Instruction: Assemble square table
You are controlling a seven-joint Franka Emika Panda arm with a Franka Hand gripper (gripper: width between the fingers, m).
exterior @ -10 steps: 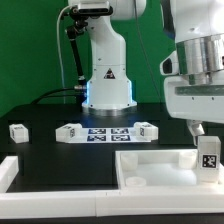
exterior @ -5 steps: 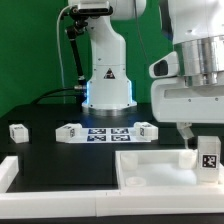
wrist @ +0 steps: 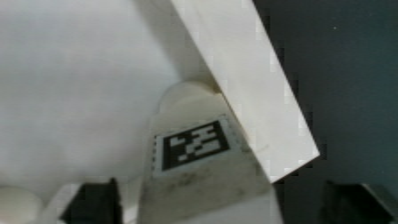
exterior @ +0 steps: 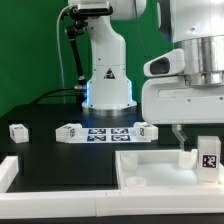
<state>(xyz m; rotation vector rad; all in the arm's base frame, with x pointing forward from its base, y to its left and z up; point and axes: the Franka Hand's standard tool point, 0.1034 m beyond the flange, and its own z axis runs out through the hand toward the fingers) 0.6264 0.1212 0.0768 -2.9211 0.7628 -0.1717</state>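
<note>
Standing upright on the slab (exterior: 160, 166), by its rim at the exterior view's right, one leg (exterior: 208, 158) faces its tag to the camera, just below and beside the gripper (exterior: 187, 138). In the wrist view this leg (wrist: 199, 165) lies between the dark fingers (wrist: 98, 200), which are spread wide with a gap on each side and hold nothing. Whether the leg is seated in the slab cannot be told.

There is one slab and four legs. On the black table (exterior: 40, 150), well apart from the gripper, a second leg (exterior: 17, 131) lies far to the exterior view's left. A third leg (exterior: 68, 132) and a fourth leg (exterior: 147, 130) sit at either end of the marker board (exterior: 105, 133). White bars (exterior: 8, 172) edge the front. The arm's base (exterior: 108, 75) stands behind the board.
</note>
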